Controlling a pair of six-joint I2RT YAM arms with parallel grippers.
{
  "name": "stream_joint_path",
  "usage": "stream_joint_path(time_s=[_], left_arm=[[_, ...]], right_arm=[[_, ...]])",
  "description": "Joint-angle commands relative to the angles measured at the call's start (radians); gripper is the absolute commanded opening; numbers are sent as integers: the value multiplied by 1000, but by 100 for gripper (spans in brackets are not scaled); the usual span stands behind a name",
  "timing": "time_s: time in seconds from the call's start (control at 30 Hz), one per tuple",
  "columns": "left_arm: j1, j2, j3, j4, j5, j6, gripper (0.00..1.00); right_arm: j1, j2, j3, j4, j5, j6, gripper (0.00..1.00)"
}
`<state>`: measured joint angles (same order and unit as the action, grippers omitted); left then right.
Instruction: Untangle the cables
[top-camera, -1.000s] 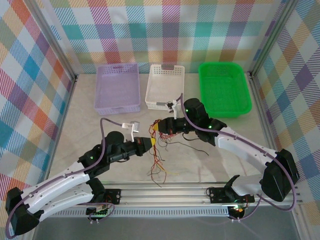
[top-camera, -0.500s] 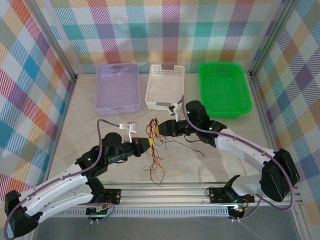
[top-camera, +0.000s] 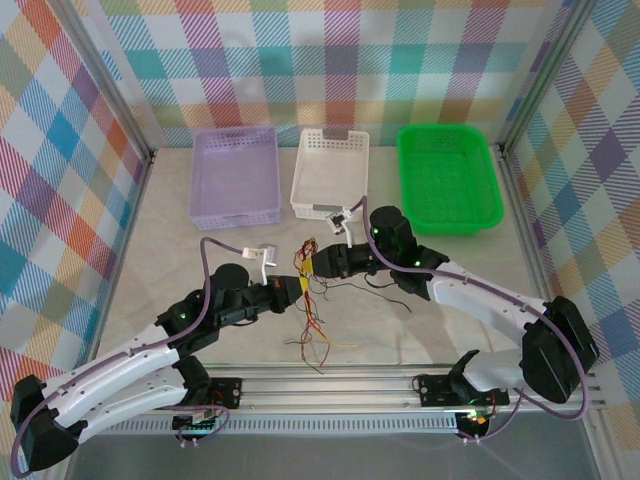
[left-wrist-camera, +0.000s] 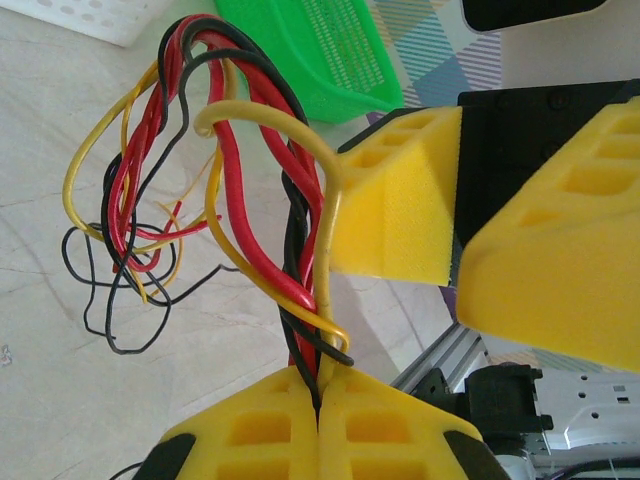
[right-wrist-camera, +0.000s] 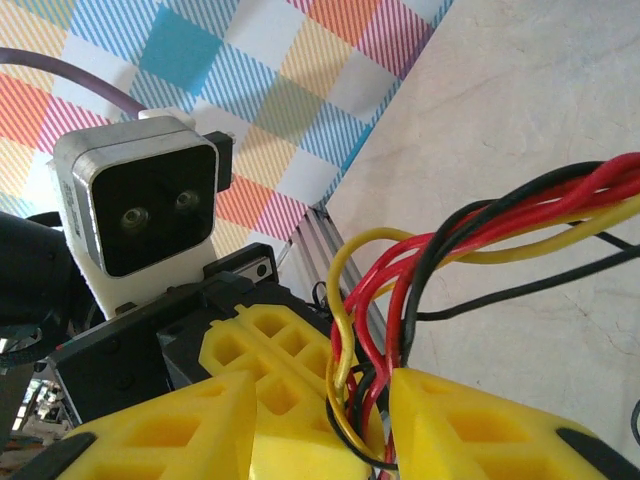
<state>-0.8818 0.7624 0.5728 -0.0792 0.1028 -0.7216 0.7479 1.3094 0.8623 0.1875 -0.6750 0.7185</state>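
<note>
The cables (top-camera: 313, 325) are a bunch of thin red, yellow and black wires at the table's middle front, with loose ends trailing toward the front rail. My left gripper (top-camera: 299, 284) is shut on the bunch; in the left wrist view the wires (left-wrist-camera: 300, 200) rise out of its pressed-together pads (left-wrist-camera: 322, 372). My right gripper (top-camera: 318, 263) sits tip to tip against it. In the right wrist view its jaws (right-wrist-camera: 320, 385) stand apart, with the cables (right-wrist-camera: 480, 225) running through the gap, close to the right-hand finger (right-wrist-camera: 470, 420).
Three baskets line the back: purple (top-camera: 197, 185), white (top-camera: 300, 185) and green (top-camera: 490, 200). The aluminium rail (top-camera: 330, 385) runs along the front edge. Black wire ends (top-camera: 395, 290) lie under the right arm.
My right gripper has opened, letting go of the bunch, and has shifted a little toward the front. The left gripper stays shut on the cables.
</note>
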Motion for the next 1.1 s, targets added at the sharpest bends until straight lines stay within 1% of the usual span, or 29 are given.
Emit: stream_joint_path(time_s=[0.0, 0.2, 0.27, 0.37, 0.53, 0.63, 0.87, 0.97, 1.0, 1.07], left_arm=[[-10, -8, 39, 10, -3, 8, 0], [-10, -19, 41, 7, -3, 7, 0], [-9, -18, 41, 9, -2, 7, 0], [-10, -12, 41, 17, 1, 3, 0], [-11, 0, 39, 28, 5, -3, 0], [-10, -3, 42, 25, 3, -3, 0], [-10, -12, 39, 19, 12, -3, 0], [-10, -18, 36, 19, 18, -2, 0], [-10, -20, 36, 18, 21, -4, 0], [-9, -25, 38, 12, 24, -3, 0]], right_arm=[[7, -9, -21, 36, -16, -30, 38], [10, -16, -35, -12, 27, -76, 39], [12, -14, -40, -5, 28, -74, 38], [18, -15, -43, 21, 25, -68, 34], [35, -9, -37, 43, 29, -71, 33], [39, 2, -34, 41, 29, -73, 26], [41, -12, -40, 20, 85, -84, 14], [41, -18, -37, 5, 105, -92, 6], [41, -20, -37, 0, 116, -92, 2], [40, -33, -39, -17, 149, -98, 0]])
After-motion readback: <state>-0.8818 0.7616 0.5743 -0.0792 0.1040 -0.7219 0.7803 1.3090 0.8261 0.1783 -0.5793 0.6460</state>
